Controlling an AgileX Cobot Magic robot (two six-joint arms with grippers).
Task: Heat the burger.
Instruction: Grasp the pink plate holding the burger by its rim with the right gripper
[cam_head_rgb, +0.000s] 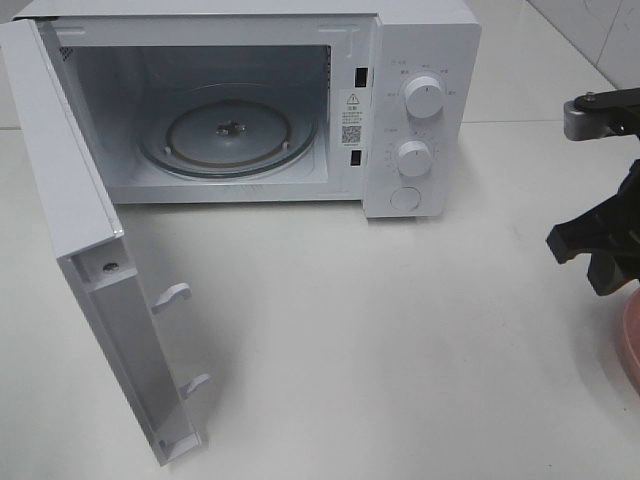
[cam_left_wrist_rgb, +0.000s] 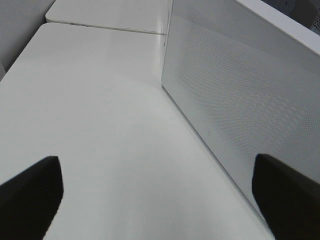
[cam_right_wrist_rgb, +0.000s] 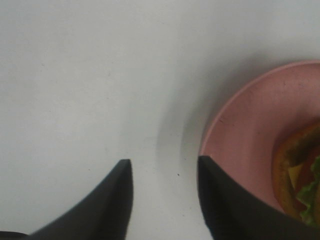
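Right tool (cam_right_wrist_rgb: 165, 161) beside plate (cam_right_wrist_rgb: 240, 130); burger (cam_right_wrist_rgb: 297, 170) only in wrist view

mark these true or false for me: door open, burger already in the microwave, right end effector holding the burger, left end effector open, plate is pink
1. The microwave door is open. True.
2. The burger is on the turntable. False: the turntable is bare and the burger sits on the plate.
3. The right end effector holds the burger. False: it is open by the plate's rim, with only table showing between its fingers.
4. The left end effector is open. True.
5. The plate is pink. True.
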